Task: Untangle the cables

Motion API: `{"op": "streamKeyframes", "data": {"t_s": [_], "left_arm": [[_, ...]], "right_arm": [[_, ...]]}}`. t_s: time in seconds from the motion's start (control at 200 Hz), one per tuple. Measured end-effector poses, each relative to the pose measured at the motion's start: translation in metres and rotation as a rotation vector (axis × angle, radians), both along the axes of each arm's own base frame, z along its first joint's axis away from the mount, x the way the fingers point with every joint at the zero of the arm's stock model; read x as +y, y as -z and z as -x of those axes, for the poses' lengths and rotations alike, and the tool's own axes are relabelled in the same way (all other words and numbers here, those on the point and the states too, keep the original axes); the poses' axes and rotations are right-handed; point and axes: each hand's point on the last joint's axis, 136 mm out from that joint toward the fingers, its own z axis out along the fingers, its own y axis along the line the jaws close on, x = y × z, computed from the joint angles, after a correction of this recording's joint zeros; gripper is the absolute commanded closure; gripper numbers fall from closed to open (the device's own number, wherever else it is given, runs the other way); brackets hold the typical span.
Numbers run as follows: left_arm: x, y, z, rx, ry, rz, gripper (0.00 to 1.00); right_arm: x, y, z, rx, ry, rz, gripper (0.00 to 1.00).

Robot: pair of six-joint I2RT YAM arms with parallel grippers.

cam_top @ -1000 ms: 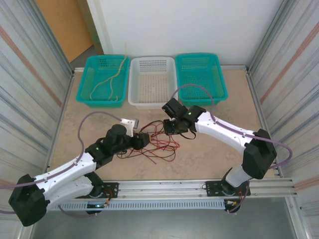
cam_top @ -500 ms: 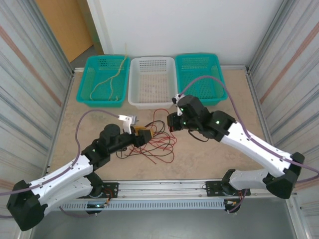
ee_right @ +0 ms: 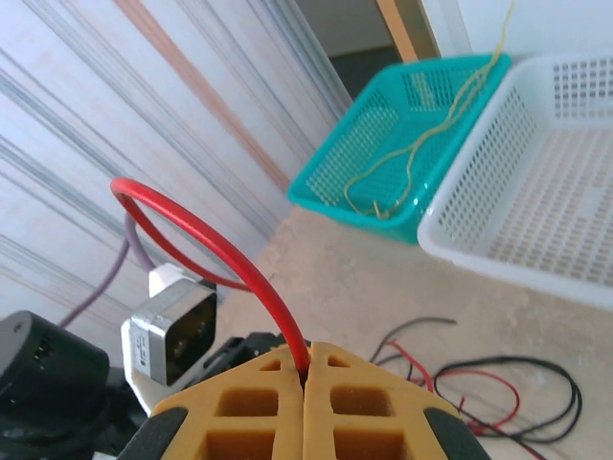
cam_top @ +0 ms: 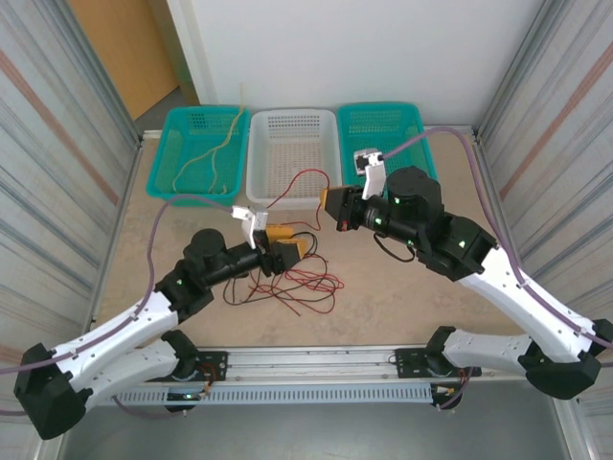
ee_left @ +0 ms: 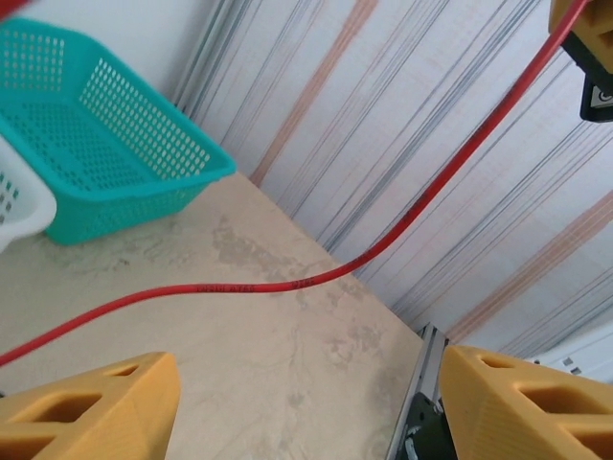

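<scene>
A tangle of red and black cables (cam_top: 292, 283) lies on the table in front of the arms. My right gripper (cam_top: 330, 206) is raised above the table near the white basket, shut on one red cable (cam_top: 305, 174) that arcs up and back down toward the pile. In the right wrist view the fingers (ee_right: 305, 356) pinch that red cable (ee_right: 220, 244). My left gripper (cam_top: 285, 247) hovers over the pile's back edge, open. In the left wrist view the left gripper (ee_left: 306, 383) holds nothing, and the red cable (ee_left: 239, 286) runs past beyond the fingers.
Three baskets stand along the back: a teal basket (cam_top: 196, 153) with yellowish cables (cam_top: 206, 158) in it, a white basket (cam_top: 292, 158), and another teal basket (cam_top: 385, 134). Ribbed metal walls close both sides. A rail (cam_top: 316, 364) runs along the near edge.
My right gripper has lifted, drawing the red cable up out of the pile. My left gripper has opened and shifted slightly back.
</scene>
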Motion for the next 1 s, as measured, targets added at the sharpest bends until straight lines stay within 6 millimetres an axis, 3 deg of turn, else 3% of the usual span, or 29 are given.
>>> {"op": "streamKeyframes", "data": {"t_s": [0.145,0.341,0.481,0.596,0.712,0.792,1.002], "left_arm": [[0.007,-0.002,-0.012,0.016,-0.092,-0.032,0.30],[0.045,0.036,-0.038,0.163,-0.359,-0.223,0.31],[0.069,0.062,-0.038,0.239,-0.450,-0.318,0.31],[0.091,0.076,-0.039,0.293,-0.521,-0.344,0.32],[0.108,0.090,-0.041,0.348,-0.572,-0.372,0.32],[0.117,0.097,-0.041,0.373,-0.596,-0.394,0.32],[0.131,0.104,-0.041,0.404,-0.633,-0.416,0.32]], "right_arm": [[-0.022,-0.026,-0.017,-0.042,0.078,-0.045,1.00],[-0.066,-0.055,-0.047,-0.098,0.227,-0.060,1.00],[-0.110,-0.067,-0.095,-0.115,0.385,-0.053,1.00],[-0.140,-0.060,-0.147,-0.088,0.489,-0.019,1.00],[-0.163,-0.029,-0.202,-0.011,0.550,0.021,1.00],[-0.175,0.006,-0.236,0.055,0.583,0.066,1.00],[-0.174,0.137,-0.298,0.306,0.550,0.182,1.00]]}}
